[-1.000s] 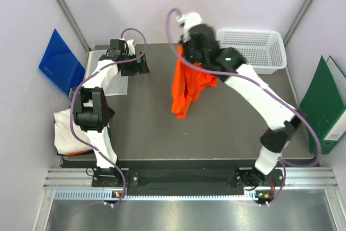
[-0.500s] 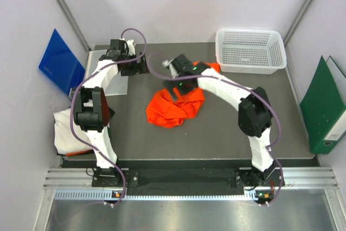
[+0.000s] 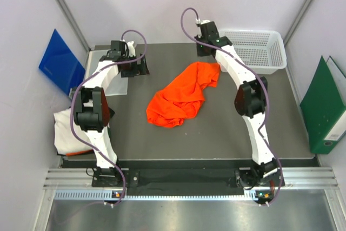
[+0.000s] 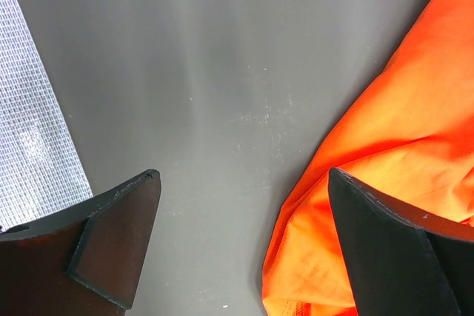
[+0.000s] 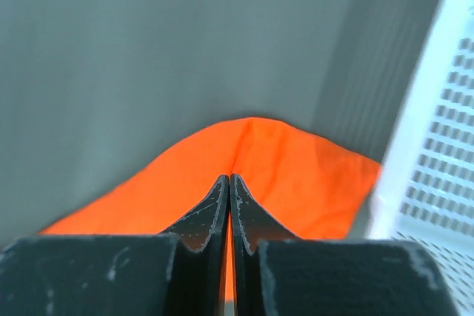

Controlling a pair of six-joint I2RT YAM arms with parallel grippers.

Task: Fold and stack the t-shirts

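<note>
The orange t-shirt (image 3: 181, 97) lies crumpled on the dark table (image 3: 227, 128), stretched from the middle toward the back right. My right gripper (image 3: 206, 51) is at the shirt's back corner, next to the basket. In the right wrist view its fingers (image 5: 230, 177) are shut and empty, with the orange cloth (image 5: 296, 175) below them. My left gripper (image 3: 135, 64) is open and empty at the back left. In the left wrist view (image 4: 244, 175) the orange shirt (image 4: 400, 131) lies under its right finger. The white t-shirt (image 3: 66, 132) hangs off the table's left edge.
A white mesh basket (image 3: 254, 50) stands at the back right and shows in the right wrist view (image 5: 444, 146). A clear plastic sheet (image 3: 111, 77) lies at the back left, under the left arm. A blue folder (image 3: 60, 60) and a green folder (image 3: 324, 106) lean on the walls.
The right gripper came down with the hanging orange shirt, laid it in a heap, then moved to the back right, leaving the cloth where it lay. The left arm has not moved.
</note>
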